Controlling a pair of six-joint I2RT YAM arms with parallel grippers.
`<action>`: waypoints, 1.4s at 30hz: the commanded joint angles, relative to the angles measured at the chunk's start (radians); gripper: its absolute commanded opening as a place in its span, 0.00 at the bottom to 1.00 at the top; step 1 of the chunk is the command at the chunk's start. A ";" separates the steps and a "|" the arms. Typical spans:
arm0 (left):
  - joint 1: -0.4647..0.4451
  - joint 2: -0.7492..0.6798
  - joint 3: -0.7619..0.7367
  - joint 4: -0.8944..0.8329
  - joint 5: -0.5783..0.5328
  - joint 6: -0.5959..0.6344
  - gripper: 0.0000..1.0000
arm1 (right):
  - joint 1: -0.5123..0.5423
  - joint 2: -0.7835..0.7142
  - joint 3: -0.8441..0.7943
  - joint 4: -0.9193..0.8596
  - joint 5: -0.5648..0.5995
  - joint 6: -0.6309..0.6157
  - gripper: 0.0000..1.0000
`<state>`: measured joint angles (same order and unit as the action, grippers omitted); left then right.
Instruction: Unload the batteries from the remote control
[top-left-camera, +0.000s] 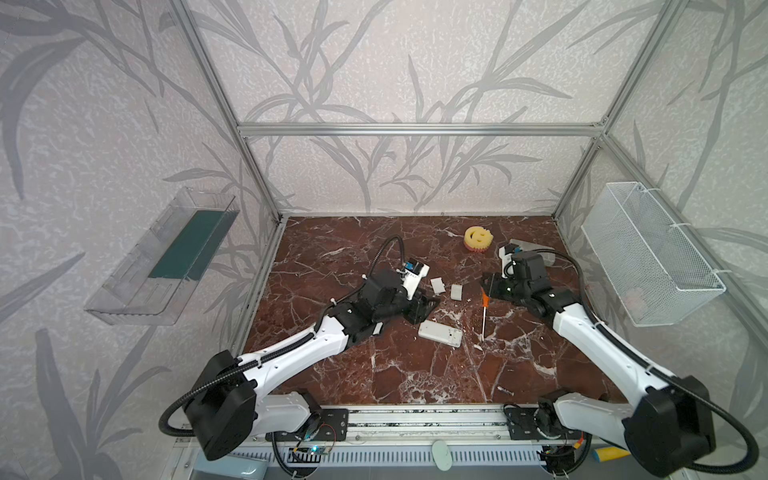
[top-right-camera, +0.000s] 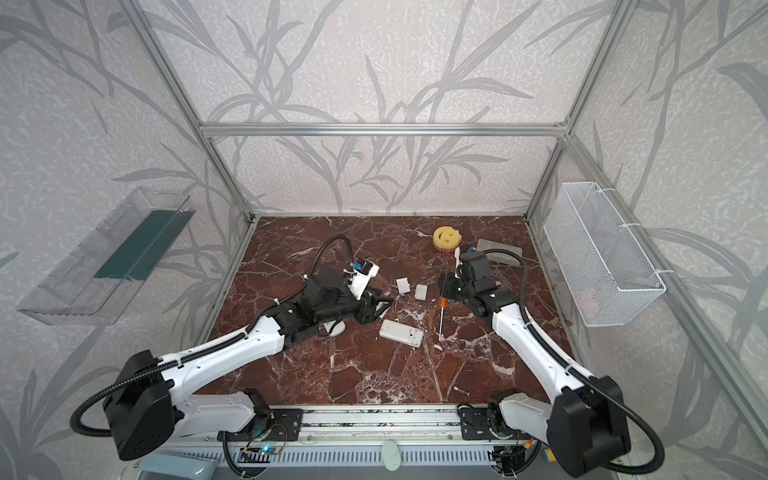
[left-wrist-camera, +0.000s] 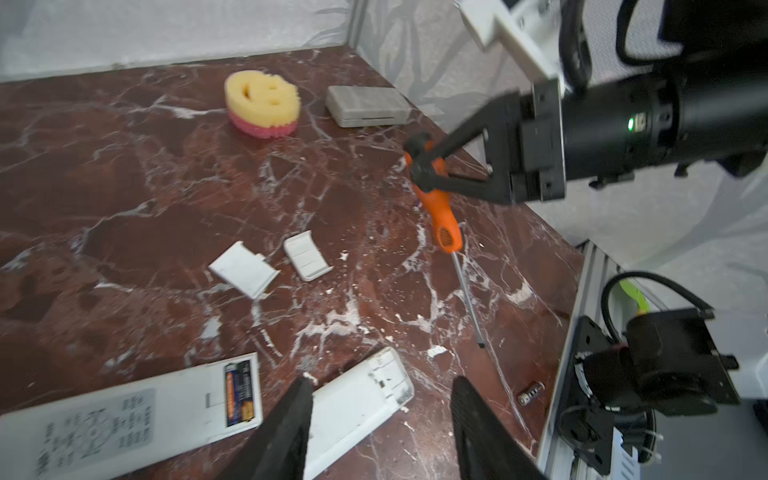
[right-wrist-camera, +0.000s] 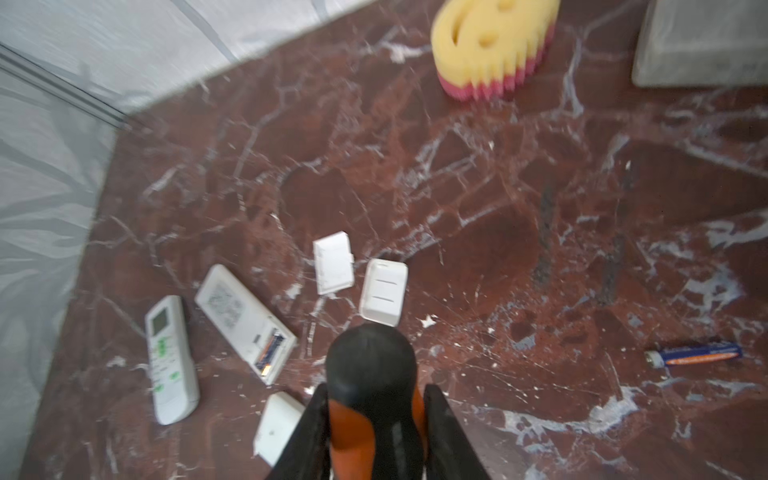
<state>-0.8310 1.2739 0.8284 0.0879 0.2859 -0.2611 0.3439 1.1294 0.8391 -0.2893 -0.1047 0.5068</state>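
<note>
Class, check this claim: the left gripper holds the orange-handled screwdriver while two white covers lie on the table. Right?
Wrong arm: the right gripper holds the orange-handled screwdriver, as the left wrist view shows. The two white covers do lie on the table.

My two arms, the left arm (top-left-camera: 291, 353) and the right arm (top-left-camera: 594, 332), from overhead: white shells on the long links, black housings at each joint, a ribbed black cable (top-left-camera: 174, 411) looping from each shoulder block. White zip ties (top-right-camera: 179, 365) pin the cables down. Each wrist camera rides a white bracket (top-left-camera: 411, 280) (with a small blue part). The left gripper (left-wrist-camera: 381, 380) has matte black tapered fingers (left-wrist-camera: 291, 428); a green light (left-wrist-camera: 631, 123) glows on the right wrist.
</note>
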 joint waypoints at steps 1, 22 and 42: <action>-0.117 0.031 0.043 0.054 -0.135 0.063 0.57 | 0.072 -0.105 -0.038 0.066 0.095 0.085 0.00; -0.204 0.220 0.039 0.269 -0.061 -0.070 0.50 | 0.229 -0.278 -0.033 0.140 0.145 0.190 0.00; -0.136 -0.006 0.016 0.023 -0.091 0.211 0.00 | 0.229 -0.262 0.083 -0.118 -0.170 0.099 0.61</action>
<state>-0.9764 1.3075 0.8337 0.1753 0.1932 -0.1520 0.5713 0.8536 0.8948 -0.2920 -0.1665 0.6510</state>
